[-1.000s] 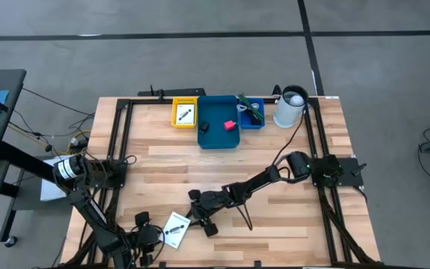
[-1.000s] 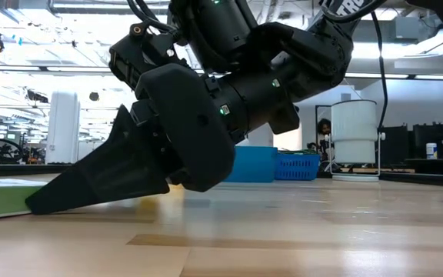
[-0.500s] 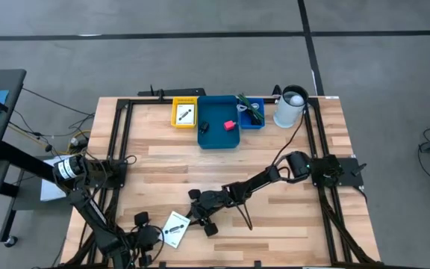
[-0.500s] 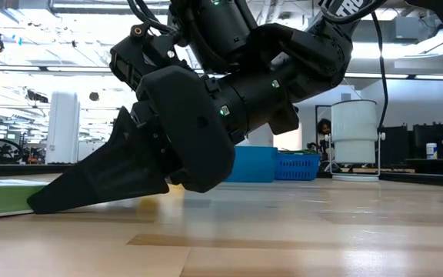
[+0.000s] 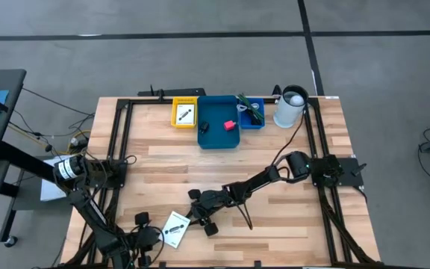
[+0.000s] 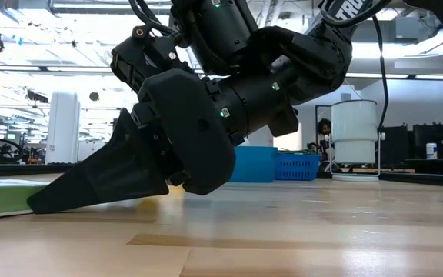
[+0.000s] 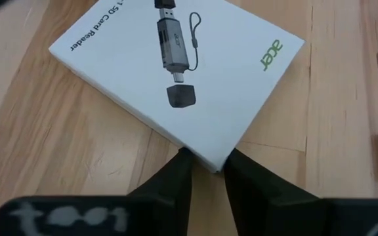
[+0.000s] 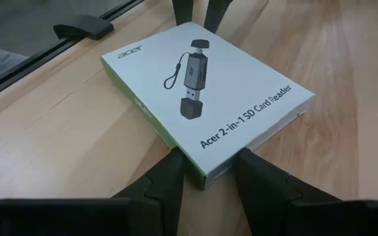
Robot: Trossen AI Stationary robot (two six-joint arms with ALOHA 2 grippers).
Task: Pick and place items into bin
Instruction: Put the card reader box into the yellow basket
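The white card-reader box [image 5: 175,228] lies at the surface's [image 5: 290,232] 7 o'clock. Left claw [image 7: 205,172] and right claw [image 8: 207,178] each pinch opposite corners; lift level together toward the blue bin [image 5: 219,139] at 12 o'clock.

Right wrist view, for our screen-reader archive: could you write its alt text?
A white card reader box lies flat on the wooden table, one corner between the right gripper fingers. The left gripper holds the opposite corner.
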